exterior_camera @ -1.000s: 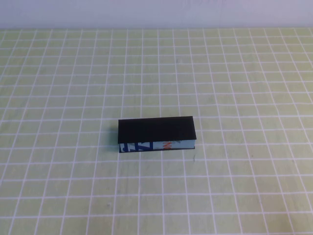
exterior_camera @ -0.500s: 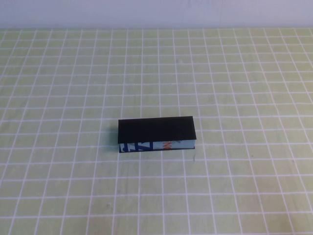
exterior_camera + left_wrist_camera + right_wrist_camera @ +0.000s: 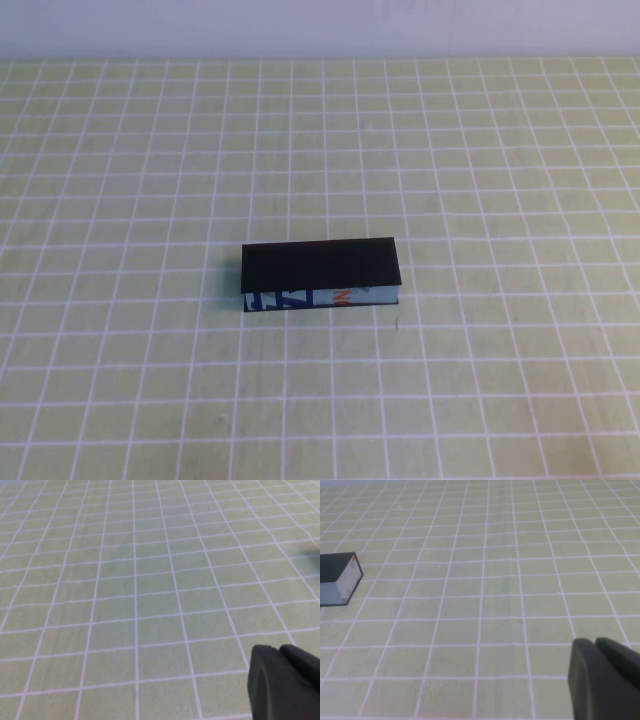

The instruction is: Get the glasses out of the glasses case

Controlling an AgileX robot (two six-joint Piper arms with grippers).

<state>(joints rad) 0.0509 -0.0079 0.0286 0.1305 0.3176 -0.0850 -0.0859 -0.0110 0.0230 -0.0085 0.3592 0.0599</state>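
The glasses case (image 3: 320, 273) lies shut in the middle of the mat, its flat black lid on top and its pale blue-white printed side facing me. One end of it also shows in the right wrist view (image 3: 337, 579). The glasses are hidden; none show outside the case. Neither arm shows in the high view. My left gripper (image 3: 279, 648) hangs over bare mat, fingers together and empty. My right gripper (image 3: 595, 641) is also shut and empty, well away from the case's end.
A yellow-green mat with a white grid (image 3: 500, 150) covers the whole table. A pale wall (image 3: 320, 25) runs along the far edge. Nothing else stands on the mat.
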